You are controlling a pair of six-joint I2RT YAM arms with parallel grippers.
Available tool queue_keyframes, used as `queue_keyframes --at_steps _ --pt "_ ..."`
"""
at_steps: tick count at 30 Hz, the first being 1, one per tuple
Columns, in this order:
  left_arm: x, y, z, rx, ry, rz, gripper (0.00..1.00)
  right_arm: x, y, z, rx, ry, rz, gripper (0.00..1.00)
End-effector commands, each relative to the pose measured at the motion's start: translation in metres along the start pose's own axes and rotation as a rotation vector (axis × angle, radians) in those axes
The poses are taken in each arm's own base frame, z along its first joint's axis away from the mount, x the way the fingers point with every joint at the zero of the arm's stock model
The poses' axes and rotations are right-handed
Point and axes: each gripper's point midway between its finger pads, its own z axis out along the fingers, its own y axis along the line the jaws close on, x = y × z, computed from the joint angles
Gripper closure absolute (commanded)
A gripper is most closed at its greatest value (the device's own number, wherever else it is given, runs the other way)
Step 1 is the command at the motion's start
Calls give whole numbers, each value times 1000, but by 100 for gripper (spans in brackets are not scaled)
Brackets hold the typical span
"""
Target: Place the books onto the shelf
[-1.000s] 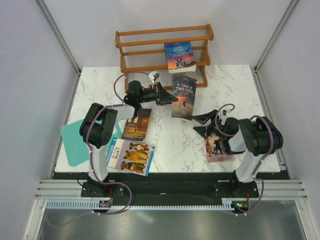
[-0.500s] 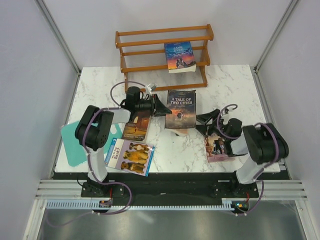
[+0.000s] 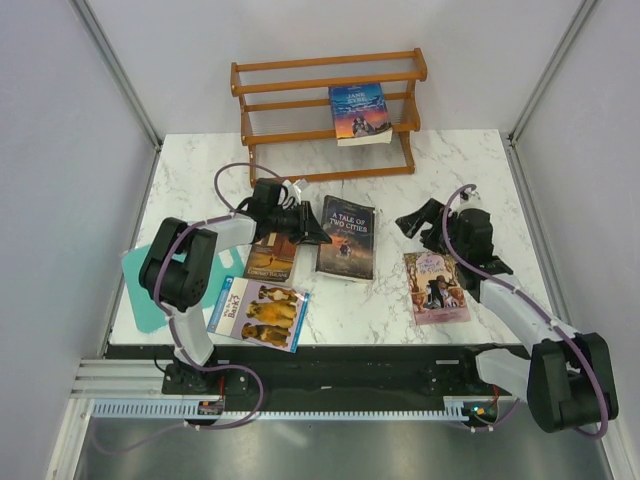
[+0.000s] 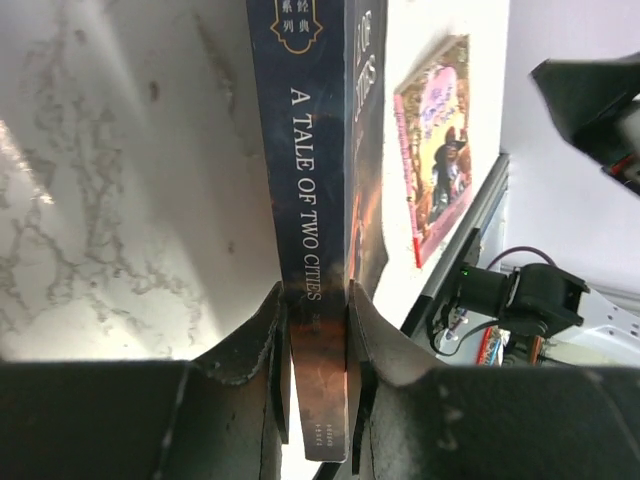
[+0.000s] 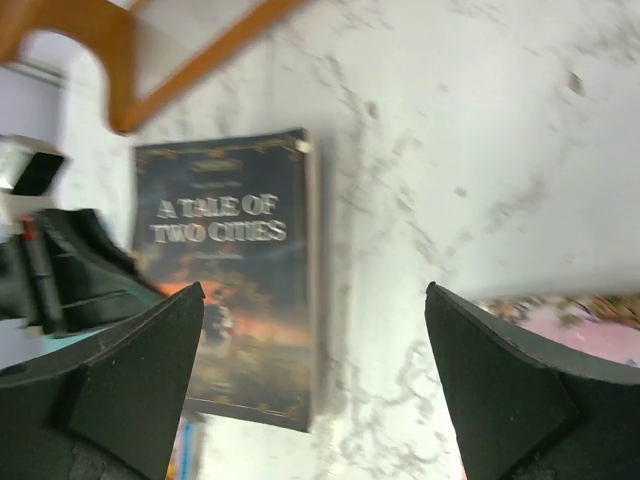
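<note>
Reading as a robotics lab cell; white panels [image 3: 60,130] are enclosing a marble-topped table [image 3: 470,170]; an aluminium rail [image 3: 340,385] is carrying two arm bases [image 3: 200,378] and a slotted cable duct [image 3: 330,411].

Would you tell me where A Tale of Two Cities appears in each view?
Top external: A Tale of Two Cities is mid-table, right of the left gripper.
Left wrist: spine up the centre, between the jaws.
Right wrist: cover left of centre.
Shared landmark: the left gripper clamping it.
</note>
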Motion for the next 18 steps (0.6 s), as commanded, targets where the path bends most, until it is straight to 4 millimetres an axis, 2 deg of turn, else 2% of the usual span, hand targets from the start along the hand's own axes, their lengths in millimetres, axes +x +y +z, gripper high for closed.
queue_keyframes --at_steps 1,4,8,9,10,13,14,18 --pt "-6 11 8 -32 4 46 98 41 -48 1 239 118 -126 2" --pt "-5 25 11 -81 1 22 98 55 -50 9 267 139 -148 2" --pt "-2 35 11 -127 -1 14 98 71 -38 23 226 183 -154 2" --pt "-3 37 12 -132 -2 14 98 69 -28 31 179 170 -130 2" --pt "-2 39 12 -135 0 10 98 79 -25 37 153 208 -111 2" --pt "4 44 14 -149 22 -16 98 93 -8 55 99 250 -107 2" --pt "5 45 14 -155 21 -19 98 96 2 59 67 250 -110 2" --pt "6 46 14 -160 22 -22 98 106 20 70 19 272 -106 4"
